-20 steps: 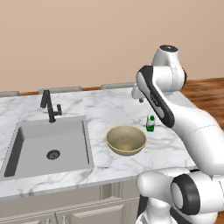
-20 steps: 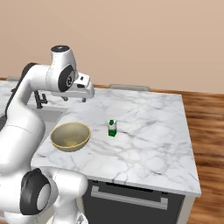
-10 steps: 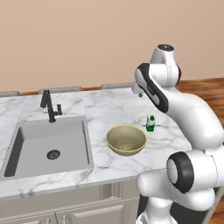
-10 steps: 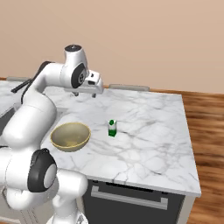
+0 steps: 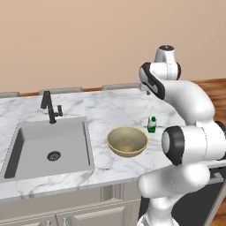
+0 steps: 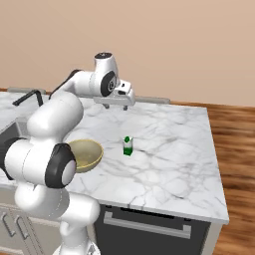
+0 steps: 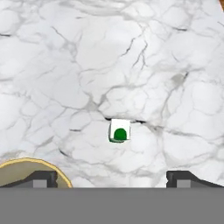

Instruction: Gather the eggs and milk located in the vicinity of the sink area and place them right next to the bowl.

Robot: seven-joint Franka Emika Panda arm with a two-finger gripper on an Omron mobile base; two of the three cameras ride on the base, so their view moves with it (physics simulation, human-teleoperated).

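The milk, a small pale bottle with a green cap, stands upright on the marble counter just beside the tan bowl. High above, the gripper hangs empty, fingers spread wide.

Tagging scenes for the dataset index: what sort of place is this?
A simulated home kitchen, most likely: a white marble countertop with a grey recessed sink and black angular faucet, plus what looks like a dark oven front under the counter and a wood floor.

No words, numbers or brand names can be read anywhere; the milk bears only a plain green marking.
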